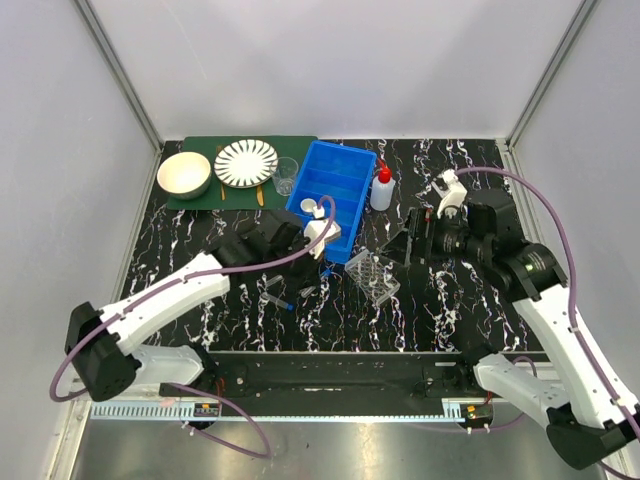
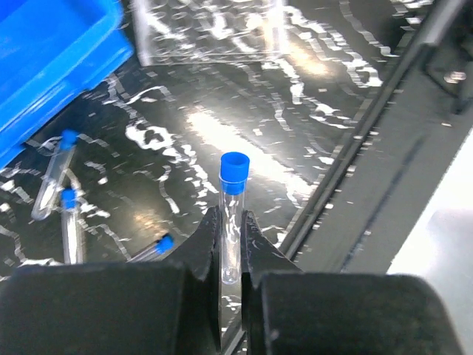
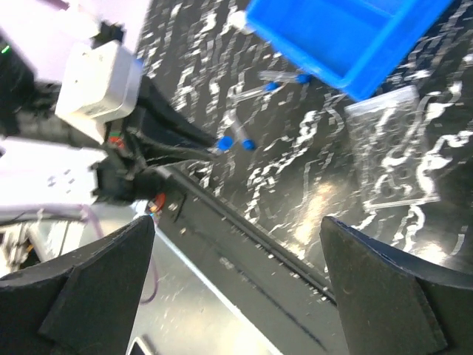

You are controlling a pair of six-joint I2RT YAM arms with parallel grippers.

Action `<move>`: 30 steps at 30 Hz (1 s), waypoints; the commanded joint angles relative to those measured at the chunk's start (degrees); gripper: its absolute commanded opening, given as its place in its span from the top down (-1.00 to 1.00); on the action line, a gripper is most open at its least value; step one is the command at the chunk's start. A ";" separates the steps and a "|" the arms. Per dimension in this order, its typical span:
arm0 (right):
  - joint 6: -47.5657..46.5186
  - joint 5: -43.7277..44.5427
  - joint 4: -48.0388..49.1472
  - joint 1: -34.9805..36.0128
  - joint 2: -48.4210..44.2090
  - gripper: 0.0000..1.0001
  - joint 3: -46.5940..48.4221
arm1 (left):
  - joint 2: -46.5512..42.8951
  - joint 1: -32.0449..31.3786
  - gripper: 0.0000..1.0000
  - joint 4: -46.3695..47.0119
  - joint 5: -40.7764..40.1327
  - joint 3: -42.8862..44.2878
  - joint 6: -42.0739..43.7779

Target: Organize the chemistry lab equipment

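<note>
While the left gripper [image 2: 230,222] is clamped on 1 clear blue-capped tube [image 2: 233,188], note how it holds it: the jaws pinch the rounded lower end and the cap sticks out past the fingertips, above the table [image 1: 330,335] near the blue bin's near end. That grip keeps the cap free, but I judge it leaves the wrong end leading for a rack hole, so you will likely have to turn the tube or pass it across.

Your right gripper [image 3: 236,222] stands wide, with nothing between its fingers, hovering over the right half of the table and facing the left arm. That reads to me as waiting for a hand-over or to steady the rack.

The clear plastic tube rack [image 1: 372,277] sits on the table just off the near right corner of the big blue bin [image 1: 345,170], close to both arms, which suits loading. 3 more tubes [image 2: 53,171] lie flat on the table by the bin's near edge, not yet sorted.

Toward the far edge, the white squeeze bottle [image 1: 381,188] stands upright just right of the bin. The small beaker [image 1: 285,176] stands at its left, by the green mat's edge.
</note>
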 commanded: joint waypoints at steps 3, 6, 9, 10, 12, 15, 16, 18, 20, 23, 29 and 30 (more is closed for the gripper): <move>7.38 -19.06 5.33 0.23 -7.25 -0.93 -2.56 | -5.74 -1.14 1.00 0.58 21.89 1.45 0.91; 12.48 -20.57 8.68 0.93 -9.45 -0.84 -5.64 | -7.95 -2.54 1.00 2.25 24.45 1.36 0.29; 15.38 -19.61 10.44 2.42 -10.34 -0.80 -8.63 | -9.62 -3.34 1.00 2.34 24.19 2.68 0.12; 16.09 -18.56 10.71 2.95 -10.34 -0.79 -9.16 | -9.97 -3.43 1.00 2.43 24.10 3.12 0.03; 16.71 -17.32 12.11 5.75 -9.64 -0.78 -10.74 | -10.85 -3.78 1.00 2.35 24.01 4.44 0.11; 17.24 -13.46 15.18 11.72 -6.92 -0.78 -11.72 | -11.21 -3.87 1.00 1.82 24.97 5.49 0.20; 17.06 -11.45 15.80 13.31 -5.69 -0.78 -11.72 | -11.12 -3.87 1.00 1.82 25.76 5.49 0.20; 16.45 -8.72 16.77 18.12 -1.83 -0.78 -10.67 | -10.68 -3.87 1.00 1.56 25.94 5.76 0.29; 15.13 -6.07 17.04 20.17 1.50 -0.75 -9.70 | -10.24 -3.87 1.00 1.29 26.47 6.28 0.46; 14.34 -4.93 18.18 20.97 3.80 -0.71 -8.21 | -9.89 -3.87 1.00 0.50 27.17 6.99 0.82; 13.28 -3.87 18.27 20.97 6.44 -0.59 -5.75 | -10.07 -3.87 1.00 -0.64 27.79 6.90 2.31; 13.28 -3.61 18.18 20.97 6.71 -0.54 -5.57 | -10.06 -3.87 1.00 -0.73 27.88 6.73 2.31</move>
